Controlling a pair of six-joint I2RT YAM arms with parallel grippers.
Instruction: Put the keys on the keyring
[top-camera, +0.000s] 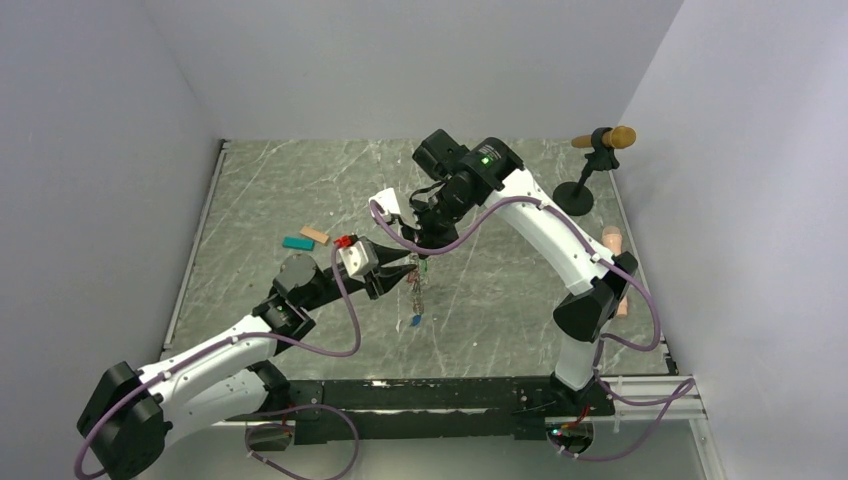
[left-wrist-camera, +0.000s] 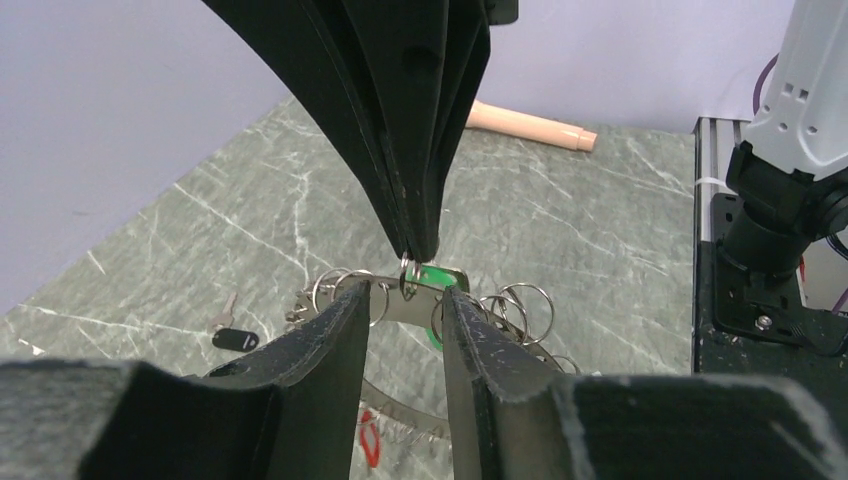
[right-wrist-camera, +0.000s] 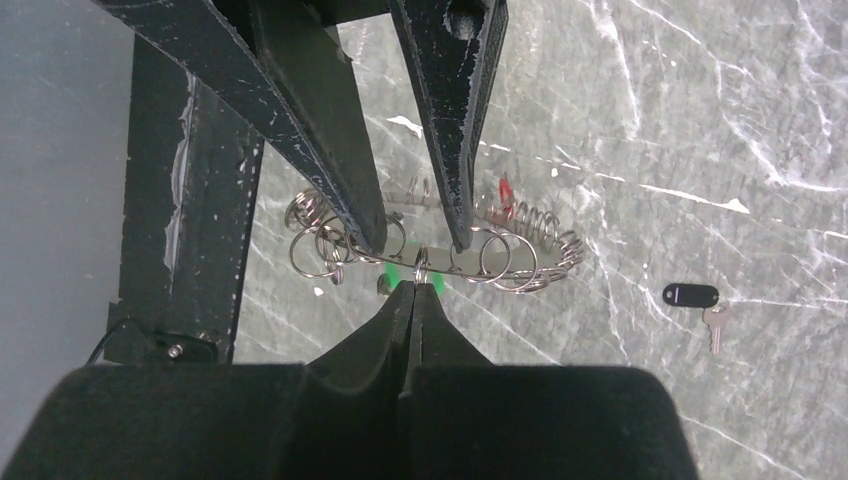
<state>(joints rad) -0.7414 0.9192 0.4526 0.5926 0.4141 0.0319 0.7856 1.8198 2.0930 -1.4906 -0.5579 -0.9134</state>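
Green-grey marbled counter. Teal block and tan block lie just beside each other on the left. Dark-tagged key lies alone; black stand sits far right.

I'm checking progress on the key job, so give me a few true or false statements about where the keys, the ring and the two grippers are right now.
1. The right gripper is shut, its tips at the keyring. True.
2. The blue key is in the left gripper. False: it hangs from the keyring.
3. The green key is right by the right gripper's tips. True.
4. The teal block sits on the keyring. False: it lies beside the tan block, away from the ring.
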